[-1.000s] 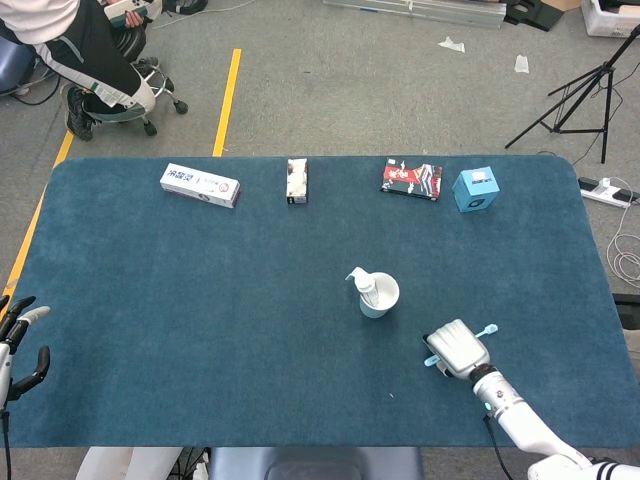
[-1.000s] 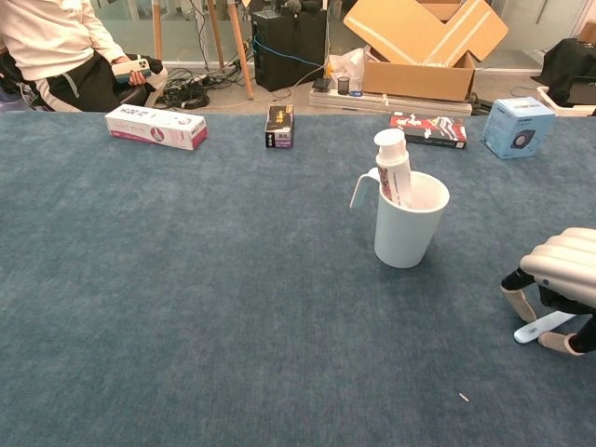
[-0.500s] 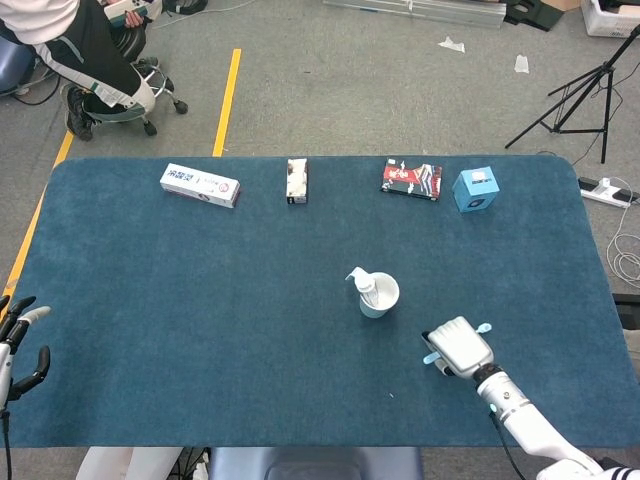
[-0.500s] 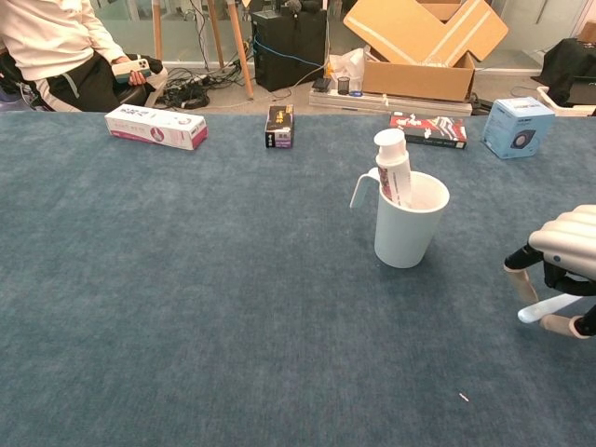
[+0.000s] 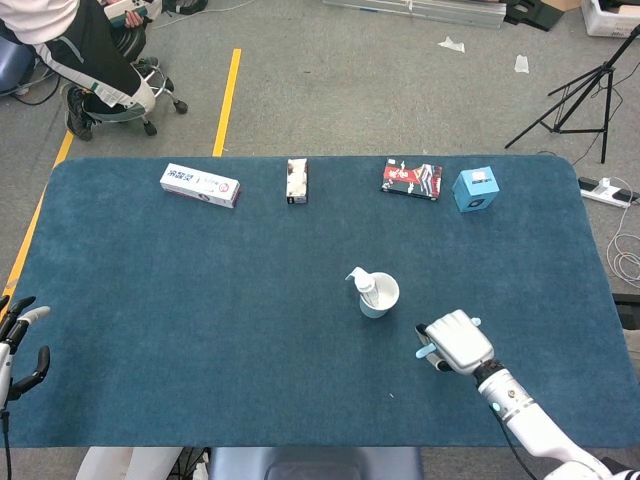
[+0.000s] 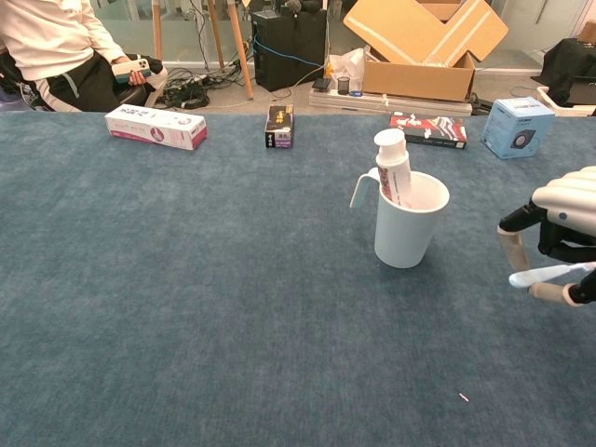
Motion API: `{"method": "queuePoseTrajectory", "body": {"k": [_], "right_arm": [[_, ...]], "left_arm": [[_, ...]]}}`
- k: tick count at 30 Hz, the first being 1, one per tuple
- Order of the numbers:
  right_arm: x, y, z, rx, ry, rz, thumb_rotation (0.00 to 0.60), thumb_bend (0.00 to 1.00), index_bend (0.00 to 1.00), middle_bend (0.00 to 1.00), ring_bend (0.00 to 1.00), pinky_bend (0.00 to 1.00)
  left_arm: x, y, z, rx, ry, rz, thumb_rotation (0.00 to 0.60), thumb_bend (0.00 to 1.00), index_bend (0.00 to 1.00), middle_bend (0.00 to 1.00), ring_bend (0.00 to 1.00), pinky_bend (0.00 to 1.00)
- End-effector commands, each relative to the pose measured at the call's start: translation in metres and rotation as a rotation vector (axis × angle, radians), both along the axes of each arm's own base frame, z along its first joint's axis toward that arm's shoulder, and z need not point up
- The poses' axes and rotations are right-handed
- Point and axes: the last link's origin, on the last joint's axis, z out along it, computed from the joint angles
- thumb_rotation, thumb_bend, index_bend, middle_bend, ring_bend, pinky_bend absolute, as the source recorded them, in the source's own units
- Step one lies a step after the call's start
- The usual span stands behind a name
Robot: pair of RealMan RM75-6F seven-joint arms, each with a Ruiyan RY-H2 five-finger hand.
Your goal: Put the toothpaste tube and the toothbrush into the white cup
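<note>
While the right robot hand [image 6: 559, 237] grips it, the pale-blue toothbrush [image 6: 543, 274] lies level

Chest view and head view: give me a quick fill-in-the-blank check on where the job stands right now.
1. The toothpaste tube stands inside the white ____.
2. The toothbrush is held by the ____ hand.
3. The left hand, at the table's edge, holds ____.

Missing words: cup; right; nothing
</note>
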Motion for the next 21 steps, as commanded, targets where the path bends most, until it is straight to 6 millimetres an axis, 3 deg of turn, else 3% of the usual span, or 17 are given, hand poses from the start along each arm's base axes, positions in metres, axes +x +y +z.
{"method": "queuePoseTrajectory", "body": {"k": [1, 21], "right_arm": [[0.008, -0.001, 0.006, -0.009, -0.038, 0.011, 0.600, 0.26, 0.60, 1.00, 1.00, 1.00], [0.060, 0.003, 0.059, 0.039, -0.449, 0.032, 0.600, 0.26, 0.61, 1.00, 1.00, 1.00]], "left_arm": [[0.000, 0.000, 0.000, 0.000, 0.000, 0.000, 0.600, 0.50, 0.22, 0.16, 0.02, 0.03], [-0.001, 0.000, 0.000, 0.000, 0.002, 0.005, 0.600, 0.50, 0.22, 0.16, 0.02, 0.03]]}}
